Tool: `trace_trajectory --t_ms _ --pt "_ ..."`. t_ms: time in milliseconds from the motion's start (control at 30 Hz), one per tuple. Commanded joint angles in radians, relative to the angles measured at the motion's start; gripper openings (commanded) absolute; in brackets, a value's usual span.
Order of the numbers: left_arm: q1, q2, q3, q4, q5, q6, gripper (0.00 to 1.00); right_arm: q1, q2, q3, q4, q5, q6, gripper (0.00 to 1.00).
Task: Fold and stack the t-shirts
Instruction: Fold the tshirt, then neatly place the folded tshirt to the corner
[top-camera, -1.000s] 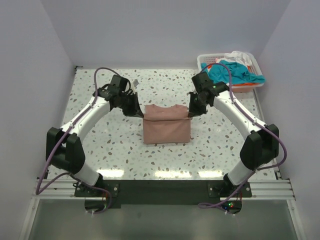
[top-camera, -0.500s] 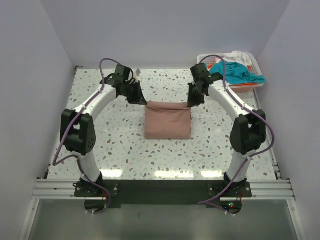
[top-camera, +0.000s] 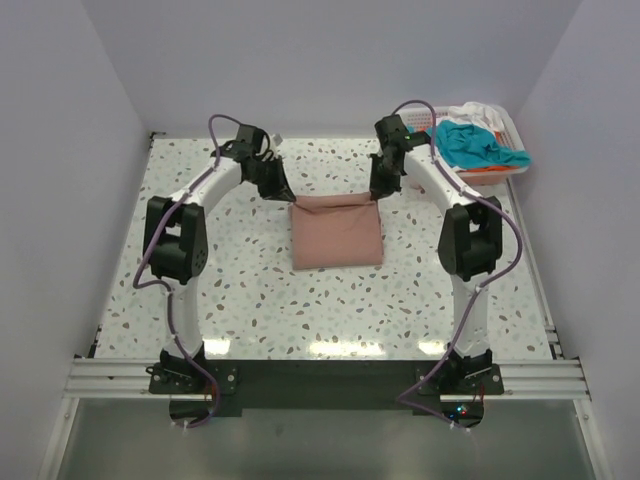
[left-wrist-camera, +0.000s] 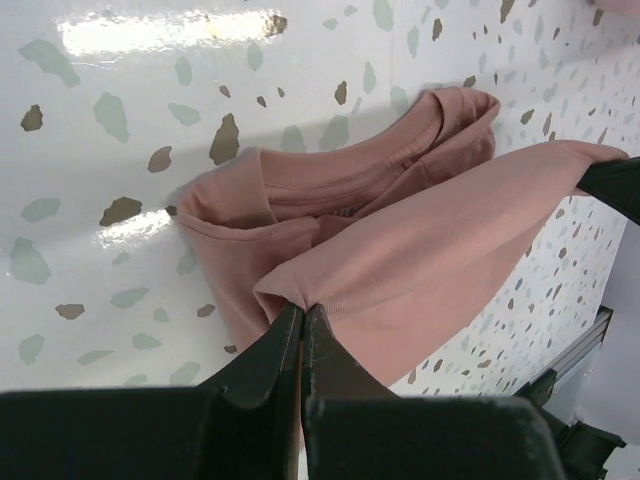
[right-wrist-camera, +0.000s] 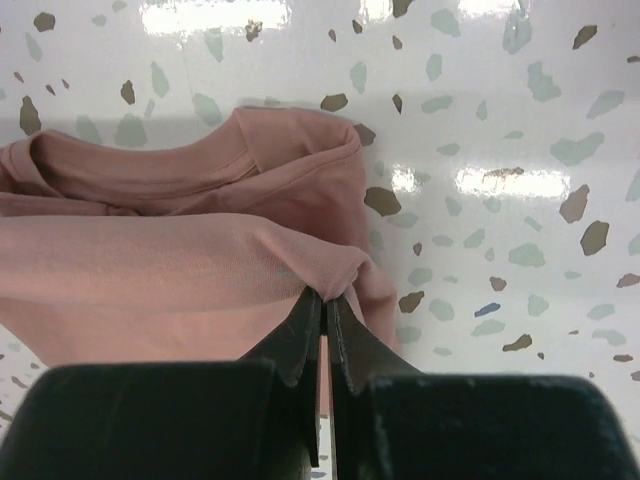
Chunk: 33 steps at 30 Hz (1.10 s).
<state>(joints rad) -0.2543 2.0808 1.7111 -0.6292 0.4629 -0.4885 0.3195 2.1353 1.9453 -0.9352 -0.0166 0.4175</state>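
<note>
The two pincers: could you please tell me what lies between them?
In the top view, the pink t-shirt's far edge stretches between left pincer and right pincer, both pinching it.

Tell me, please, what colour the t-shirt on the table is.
The t-shirt is dusty salmon-pink, clearest in the right wrist view.

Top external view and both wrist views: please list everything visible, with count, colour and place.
pink t-shirt: 1, dusty salmon-pink, folded at the table's centre, its far edge lifted
basket: 1, white plastic lattice, far right corner
teal t-shirt: 1, teal, heaped in the basket
white garment: 1, white, at the back of the basket
orange garment: 1, orange, a sliver at the basket's near edge
table: 1, white terrazzo with speckles
arms: 2, white and black, purple cables, flanking the shirt
left end effector: shut on the shirt's far left corner
right end effector: shut on its far right corner
</note>
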Motion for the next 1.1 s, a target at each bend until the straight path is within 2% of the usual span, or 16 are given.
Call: trace_trajectory --t_ms 0,33,67,133,167,200,233,400,500,633,933,1067 --pt "0.027 0.009 0.061 0.0 -0.021 -0.024 0.0 -0.017 0.046 0.086 -0.007 0.018 -0.025 0.02" --pt "0.03 0.005 0.059 -0.001 -0.038 -0.031 0.0 -0.019 0.057 0.118 -0.008 -0.005 -0.026 0.07" --pt "0.033 -0.004 0.058 -0.001 -0.056 -0.05 0.0 -0.022 0.066 0.136 -0.011 -0.011 -0.026 0.26" --pt "0.043 -0.022 0.041 0.011 -0.101 -0.07 0.39 -0.02 0.09 0.191 -0.019 -0.022 -0.032 0.41" --pt "0.043 -0.048 0.032 0.022 -0.119 -0.074 0.51 -0.022 0.095 0.204 -0.02 -0.026 -0.034 0.48" --pt "0.044 -0.076 0.006 0.043 -0.145 -0.076 0.59 -0.022 0.091 0.216 -0.017 -0.029 -0.037 0.58" --pt "0.044 -0.076 -0.008 0.052 -0.154 -0.076 0.61 -0.022 0.081 0.213 -0.013 -0.028 -0.039 0.61" --pt "0.043 -0.137 -0.099 0.089 -0.159 -0.075 0.66 -0.022 -0.026 0.083 0.071 -0.028 -0.054 0.63" --pt "0.041 -0.16 -0.163 0.114 -0.119 -0.067 0.66 -0.019 -0.098 -0.058 0.13 -0.066 -0.062 0.63" --pt "0.041 -0.229 -0.286 0.23 -0.057 -0.07 0.68 0.0 -0.152 -0.166 0.183 -0.118 -0.063 0.62" --pt "0.041 -0.318 -0.553 0.506 0.106 -0.111 0.7 0.085 -0.155 -0.304 0.251 -0.224 -0.039 0.62" --pt "0.041 -0.301 -0.631 0.588 0.19 -0.119 0.71 0.093 -0.124 -0.332 0.251 -0.243 -0.036 0.62"
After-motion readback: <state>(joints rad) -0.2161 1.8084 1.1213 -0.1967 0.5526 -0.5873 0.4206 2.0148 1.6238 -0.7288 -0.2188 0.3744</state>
